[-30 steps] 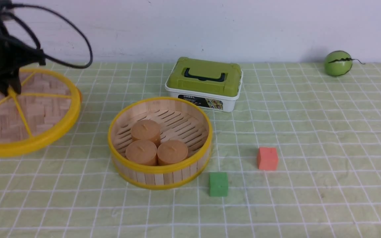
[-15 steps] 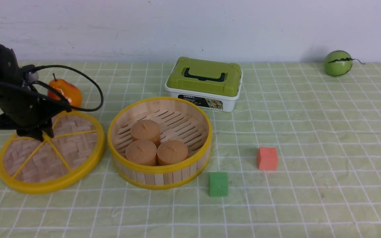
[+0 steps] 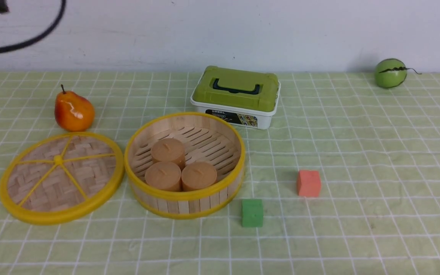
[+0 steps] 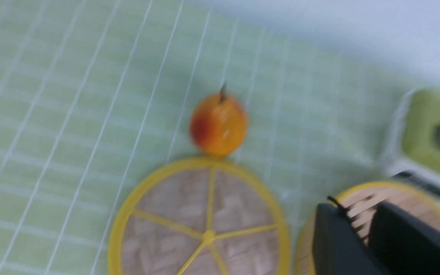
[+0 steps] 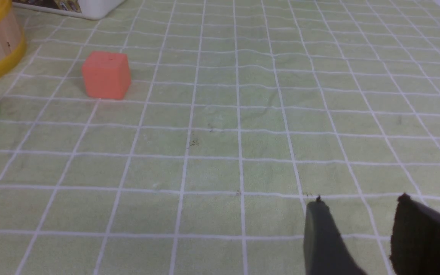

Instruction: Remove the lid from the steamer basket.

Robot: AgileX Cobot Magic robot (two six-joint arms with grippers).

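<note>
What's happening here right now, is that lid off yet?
Yes. The lid lies flat on the cloth, right beside the steamer basket on its left. The basket is open, with three round brown cakes inside. Nothing is being handled: the left gripper is open and empty, raised above the lid and basket, and the right gripper is open over bare cloth, away from both.

The left wrist view is all blurred; the lid [image 4: 204, 214] is cut by the edge, and the left gripper [image 4: 362, 214] hides part of the steamer basket [image 4: 414, 194].
</note>
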